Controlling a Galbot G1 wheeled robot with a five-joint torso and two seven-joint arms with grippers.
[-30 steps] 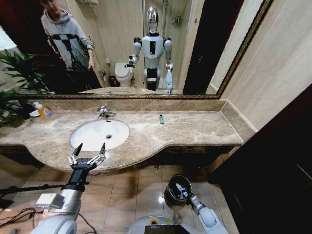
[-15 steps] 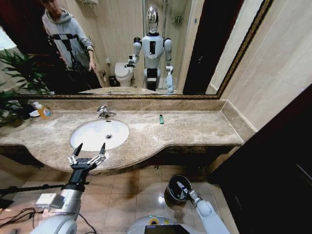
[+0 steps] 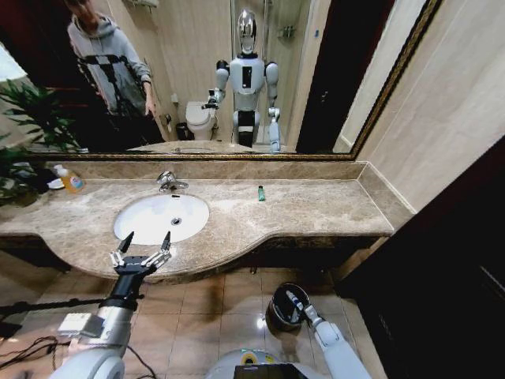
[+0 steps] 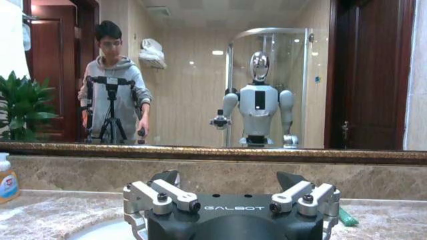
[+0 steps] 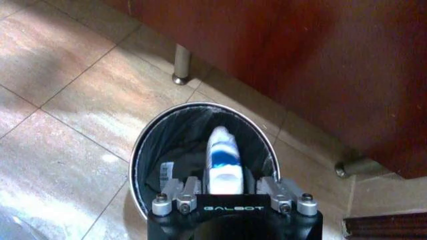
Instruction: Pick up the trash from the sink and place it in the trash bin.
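Observation:
My right gripper (image 3: 293,300) hangs low over the floor, shut on a white-blue mini tube (image 5: 222,159). The tube points down into the round black trash bin (image 5: 143,145), which stands on the tiles below the counter's front edge (image 3: 275,314). At the counter's front edge, just before the white oval sink (image 3: 150,219), my left gripper (image 3: 142,246) is open and holds nothing; in the left wrist view its fingers (image 4: 168,178) stand spread. A tiny dark-green tube lies on the counter to the right of the sink.
A chrome faucet (image 3: 167,181) rises behind the basin. An orange bottle with a white cap (image 3: 71,181) stands at the far left by a green plant (image 3: 28,118). A dark cabinet (image 3: 442,260) closes the right side. A large mirror (image 3: 237,79) backs the beige marble countertop (image 3: 316,209).
My right gripper has shifted slightly over the bin with the tube still in it. The left arm has not moved.

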